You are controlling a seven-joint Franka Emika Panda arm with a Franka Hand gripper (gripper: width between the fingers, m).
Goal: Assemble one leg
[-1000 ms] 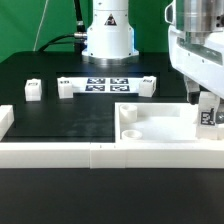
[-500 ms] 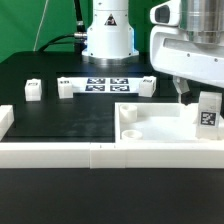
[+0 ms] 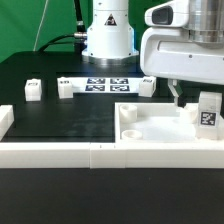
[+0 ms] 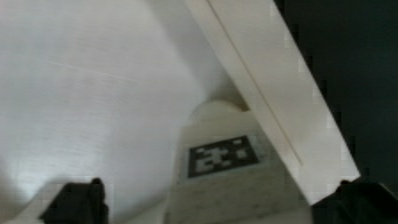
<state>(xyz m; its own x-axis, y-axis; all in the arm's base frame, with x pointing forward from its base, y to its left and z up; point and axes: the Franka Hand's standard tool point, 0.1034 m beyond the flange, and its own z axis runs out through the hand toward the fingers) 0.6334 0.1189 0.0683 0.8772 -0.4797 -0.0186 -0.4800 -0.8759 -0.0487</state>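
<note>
The leg (image 3: 208, 110), a stubby white block with a black-and-white tag, stands upright on the large white panel (image 3: 150, 122) at the exterior view's right. My gripper (image 3: 188, 96) hangs just above it and a little to its left, open and holding nothing. In the wrist view the leg (image 4: 222, 160) lies below and between my two dark fingertips (image 4: 75, 202), which stand wide apart without touching it; the gripper (image 4: 217, 205) is open.
Three more small white blocks (image 3: 33, 89) (image 3: 67, 87) (image 3: 147, 83) sit in a row near the marker board (image 3: 100, 84) at the back. A white rail (image 3: 60, 152) runs along the front. The robot base (image 3: 107, 35) stands behind.
My gripper has turned in place. The leg stays standing on the panel.
</note>
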